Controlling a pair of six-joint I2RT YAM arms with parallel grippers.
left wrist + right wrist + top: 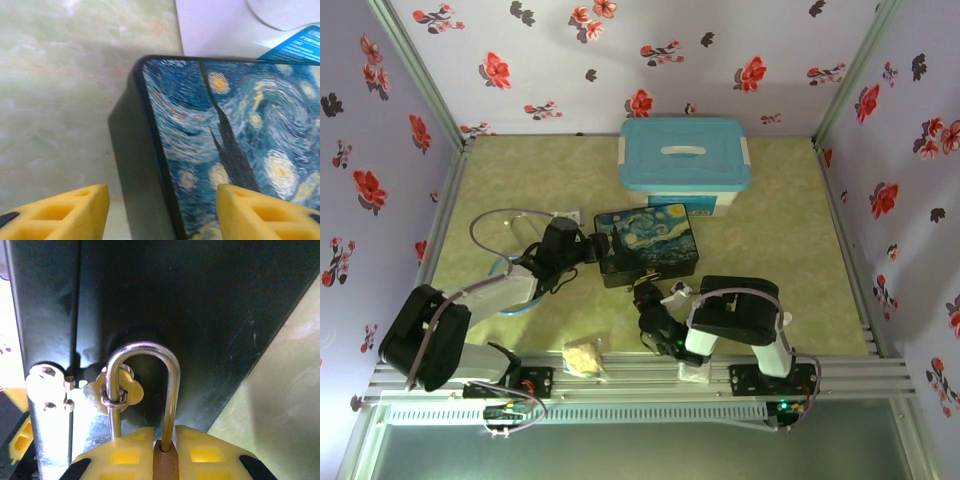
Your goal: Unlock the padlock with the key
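Observation:
The padlock [166, 464] hangs at the front wall of the dark painted box [645, 243], its silver shackle [172, 390] threaded through the ring of the brass hasp [118, 396]. My right gripper [166, 437] is shut on the padlock's brass body; its left finger hides where the shackle's left leg ends. Seen from above, the right gripper [648, 298] sits against the box's near side. My left gripper [162, 215] is open, its yellow fingers [85, 210] straddling the box's left edge [145, 165] without touching it. The key is out of view.
A white bin with a blue lid [685, 165] stands just behind the box. A crumpled yellowish packet [583, 358] lies at the near rail between the arm bases. Flowered walls close in the green table [780, 260] on three sides.

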